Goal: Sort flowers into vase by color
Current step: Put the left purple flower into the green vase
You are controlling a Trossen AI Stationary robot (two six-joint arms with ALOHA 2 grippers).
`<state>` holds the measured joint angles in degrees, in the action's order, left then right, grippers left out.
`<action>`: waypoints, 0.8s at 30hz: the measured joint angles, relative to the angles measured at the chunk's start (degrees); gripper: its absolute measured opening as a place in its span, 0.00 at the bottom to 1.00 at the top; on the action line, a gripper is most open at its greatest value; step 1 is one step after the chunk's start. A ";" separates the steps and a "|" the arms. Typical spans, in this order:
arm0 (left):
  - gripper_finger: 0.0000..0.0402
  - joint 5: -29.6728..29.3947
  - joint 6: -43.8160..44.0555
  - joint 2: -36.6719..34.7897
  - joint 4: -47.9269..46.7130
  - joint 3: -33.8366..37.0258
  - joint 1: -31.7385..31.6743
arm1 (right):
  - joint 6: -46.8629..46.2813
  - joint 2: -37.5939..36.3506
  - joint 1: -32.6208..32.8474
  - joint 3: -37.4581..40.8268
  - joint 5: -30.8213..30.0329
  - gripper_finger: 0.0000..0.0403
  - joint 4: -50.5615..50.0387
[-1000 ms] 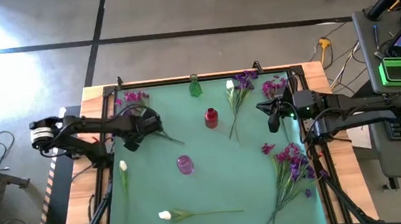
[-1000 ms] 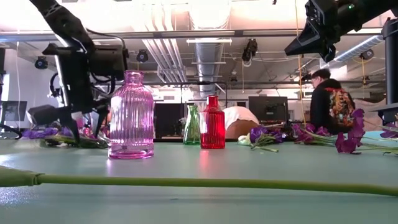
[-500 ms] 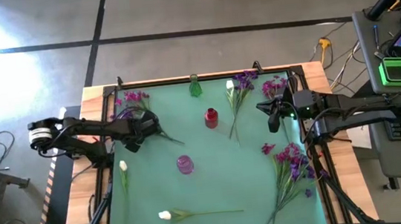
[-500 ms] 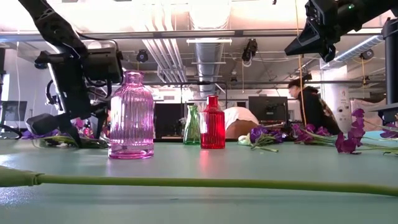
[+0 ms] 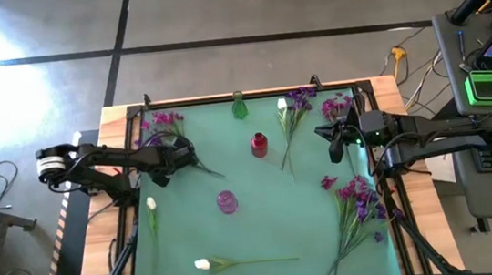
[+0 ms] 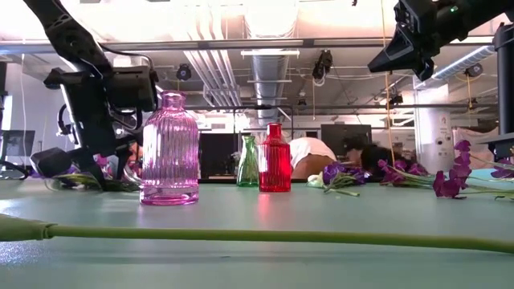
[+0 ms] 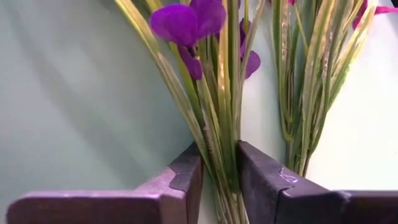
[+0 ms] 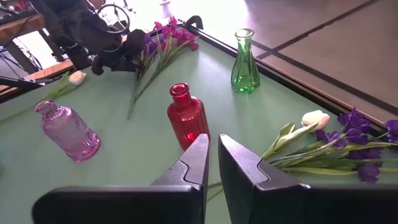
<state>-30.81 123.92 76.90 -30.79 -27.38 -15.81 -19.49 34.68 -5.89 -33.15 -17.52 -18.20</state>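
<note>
My left gripper [image 5: 171, 156] is down at the table's far left, shut on a violet-purple flower [image 7: 186, 22] that lies on the green mat beside a magenta one [image 5: 164, 120]. My right gripper [image 5: 334, 143] hangs high over the right side, shut and holding nothing; it also shows in the low view [image 6: 399, 50]. Three glass vases stand upright: a purple one [image 5: 226, 202], a red one [image 5: 259, 144] and a green one [image 5: 239, 108]. White tulip buds [image 5: 150, 204] [image 5: 203, 265] lie on their sides on the mat. My left gripper [image 7: 219, 155] pinches several thin green stems [image 7: 217, 134] of the violet-purple flower between its two fingers [image 7: 186, 174], below the blossoms. It comes from above, slanting down. The stems and blossoms lie on the mat, reaching out past the fingertips.
More flowers lie at the far edge [image 5: 298, 105] [image 5: 336, 106], and a large magenta and purple bunch [image 5: 358, 201] is on the right. A second bundle of stems [image 7: 305, 93] lies close beside the held one. Bare mat shows between the vases and near the centre.
My left gripper has shifted slightly toward the table's left edge and settled lower at the flowers. A person in the room behind has moved leftward and bent down.
</note>
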 joint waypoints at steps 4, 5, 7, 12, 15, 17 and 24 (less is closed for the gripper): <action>0.19 -0.18 0.02 0.02 0.22 0.00 0.00 | 0.00 0.00 0.00 0.00 0.00 0.07 -0.09; 0.19 -0.20 0.02 0.02 0.35 0.00 0.00 | 0.00 0.00 0.00 0.00 0.00 0.07 -0.09; 0.19 -0.28 0.02 0.02 0.79 0.02 0.00 | 0.00 0.00 0.00 0.02 0.00 0.07 -0.11; 0.19 -0.38 -1.07 0.02 1.04 0.02 0.00 | 0.00 0.00 0.00 0.04 0.00 0.07 -0.19; 0.18 -0.32 -0.97 0.02 0.94 0.02 0.00 | 0.00 0.00 0.00 0.04 0.00 0.07 -0.25; 0.14 -0.21 -0.87 0.02 0.90 0.02 0.00 | 0.00 0.00 0.00 0.04 0.00 0.07 -0.46; 0.02 -0.17 -2.64 0.02 0.88 -0.02 0.02 | 0.00 0.00 0.00 0.04 0.00 0.07 -1.16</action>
<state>-30.98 121.27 76.93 -29.91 -27.40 -15.79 -19.49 34.68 -5.89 -33.10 -17.52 -19.35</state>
